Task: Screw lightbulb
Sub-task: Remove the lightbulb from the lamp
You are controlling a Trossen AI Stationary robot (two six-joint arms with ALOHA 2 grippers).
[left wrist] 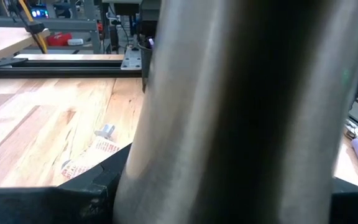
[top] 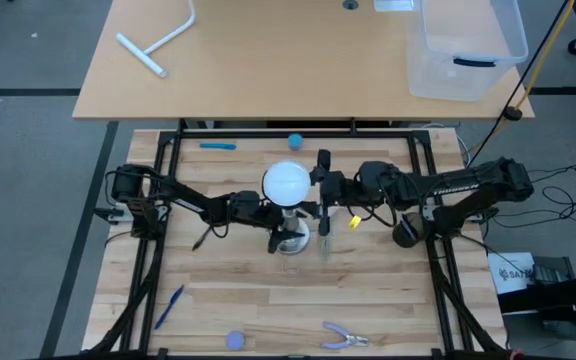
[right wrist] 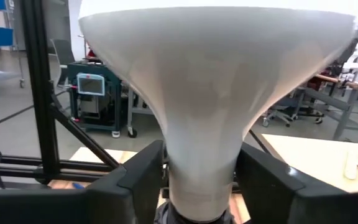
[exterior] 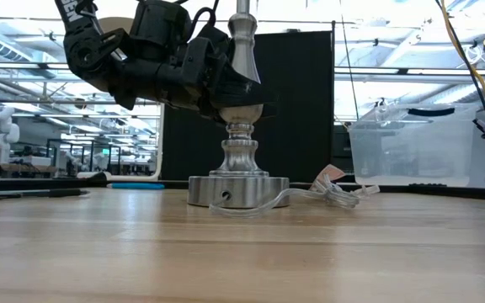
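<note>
The bulb is seen on top of the stand at mid-bench. The stand's stem is gripped by the left hand. The right hand is placed around the bulb's neck, fingers slightly apart. Pliers and a blue pen lie near.

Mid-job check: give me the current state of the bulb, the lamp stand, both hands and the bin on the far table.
White frosted lightbulb: upright, neck down atop the stand.
Silver round-based lamp stand: upright on the wooden table, clear cord trailing from its base.
Left hand: at the stand's stem, fingers around it.
Right hand: fingers either side of the bulb's narrow neck; contact unclear.
Clear plastic bin: upright, lid off.
</note>
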